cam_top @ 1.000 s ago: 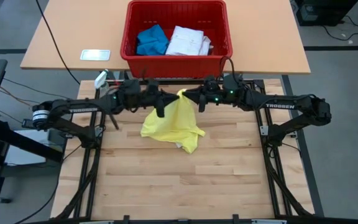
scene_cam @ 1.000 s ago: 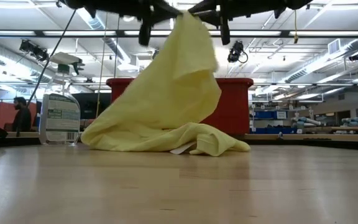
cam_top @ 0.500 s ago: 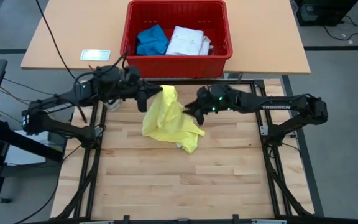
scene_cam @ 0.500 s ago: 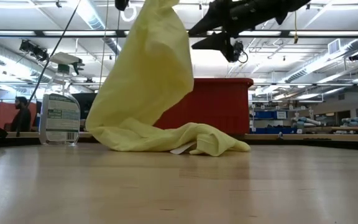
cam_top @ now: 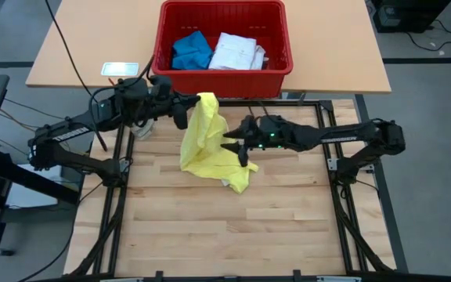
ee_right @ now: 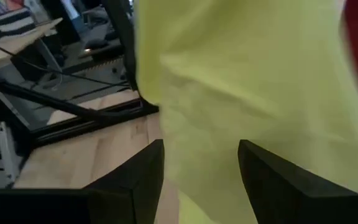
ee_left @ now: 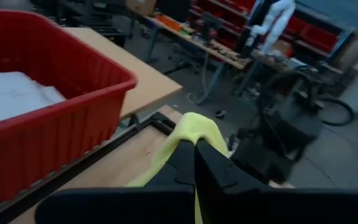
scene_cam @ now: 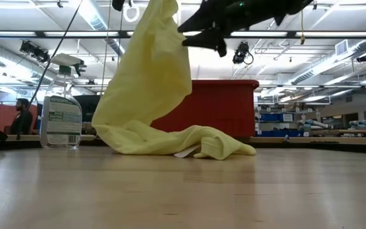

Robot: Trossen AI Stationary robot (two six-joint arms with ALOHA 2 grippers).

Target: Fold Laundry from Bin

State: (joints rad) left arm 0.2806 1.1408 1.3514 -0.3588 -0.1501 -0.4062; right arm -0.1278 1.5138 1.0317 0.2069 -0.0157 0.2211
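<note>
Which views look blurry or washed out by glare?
Right wrist view: the yellow shirt fills the frame, soft and out of focus. Low view: bright ceiling lights wash out the background above the bin. Left wrist view: the room behind is dim and blurred.

the left claw (ee_left: 194, 163) is clamped on the yellow t-shirt (ee_left: 194, 127); the red bin (ee_left: 61, 106) holds white cloth (ee_left: 11, 93) near the tabletop (ee_left: 120, 163) edge.

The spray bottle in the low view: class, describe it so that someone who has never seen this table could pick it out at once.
Start at the red bin behind the draped yellow T-shirt, then look past the shirt to the far left edge of the table. There stands the spray bottle, upright and clear, with a white and green label; nothing else there is transparent.
</note>
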